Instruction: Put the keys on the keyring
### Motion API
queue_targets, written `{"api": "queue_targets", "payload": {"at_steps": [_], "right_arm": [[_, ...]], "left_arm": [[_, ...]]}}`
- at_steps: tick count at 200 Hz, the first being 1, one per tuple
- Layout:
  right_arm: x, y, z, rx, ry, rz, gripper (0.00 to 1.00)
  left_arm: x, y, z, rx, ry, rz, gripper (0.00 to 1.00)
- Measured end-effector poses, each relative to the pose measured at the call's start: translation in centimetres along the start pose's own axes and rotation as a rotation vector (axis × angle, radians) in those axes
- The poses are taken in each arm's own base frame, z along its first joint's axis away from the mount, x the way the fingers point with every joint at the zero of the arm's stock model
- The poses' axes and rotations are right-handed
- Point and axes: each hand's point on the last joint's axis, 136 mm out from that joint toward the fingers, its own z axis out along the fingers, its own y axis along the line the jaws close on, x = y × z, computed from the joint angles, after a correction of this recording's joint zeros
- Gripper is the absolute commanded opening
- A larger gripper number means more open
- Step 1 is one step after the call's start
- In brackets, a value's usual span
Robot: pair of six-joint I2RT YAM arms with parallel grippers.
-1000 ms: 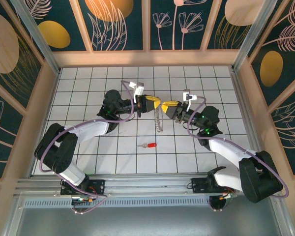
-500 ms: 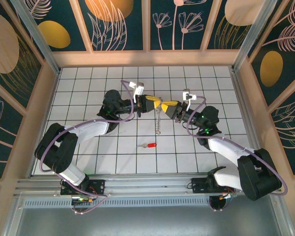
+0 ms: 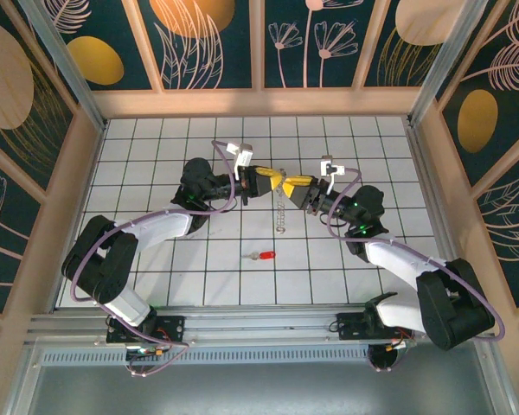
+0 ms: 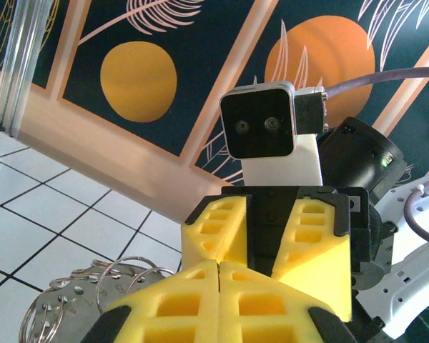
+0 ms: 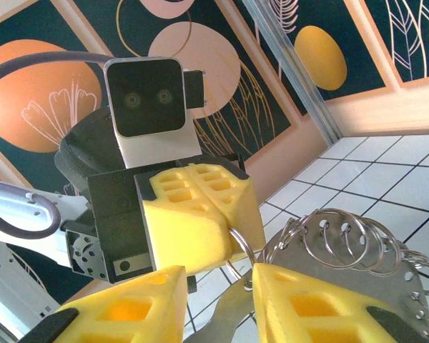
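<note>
The keyring (image 3: 281, 214) is a bunch of thin metal loops with a flat metal tag, hanging between the two grippers above the tiles. My left gripper (image 3: 271, 181) is shut on one loop; in the right wrist view that loop (image 5: 237, 246) comes out from between its pressed yellow pads (image 5: 200, 214). My right gripper (image 5: 218, 275) faces it tip to tip with its fingers apart, the tag and loop (image 5: 343, 239) lying in the gap against the right finger. The key (image 3: 264, 256), red-headed, lies alone on the floor nearer the arm bases.
The white tiled floor (image 3: 156, 156) is boxed in by wooden walls with dark painted panels (image 3: 208, 43). A metal rail (image 3: 259, 328) runs along the near edge by the arm bases.
The hanging keyring has swung a little under the grippers. My right gripper's fingers stand slightly wider. Both arms and the key stay where they were.
</note>
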Motion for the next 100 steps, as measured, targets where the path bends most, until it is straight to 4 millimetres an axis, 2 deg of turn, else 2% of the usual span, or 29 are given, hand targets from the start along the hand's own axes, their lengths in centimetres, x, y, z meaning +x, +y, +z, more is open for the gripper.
{"api": "queue_targets", "payload": {"at_steps": [19, 38, 100], "right_arm": [[0.0, 0.0, 0.0, 0.001, 0.000, 0.000, 0.28], [-0.1, 0.0, 0.0, 0.001, -0.001, 0.002, 0.36], [-0.8, -1.1, -0.5, 0.036, -0.022, 0.000, 0.37]], "left_arm": [[-0.1, -0.1, 0.0, 0.003, -0.003, 0.004, 0.00], [-0.2, -0.1, 0.0, 0.006, -0.007, 0.006, 0.00], [-0.2, -0.4, 0.1, 0.018, -0.004, 0.008, 0.00]]}}
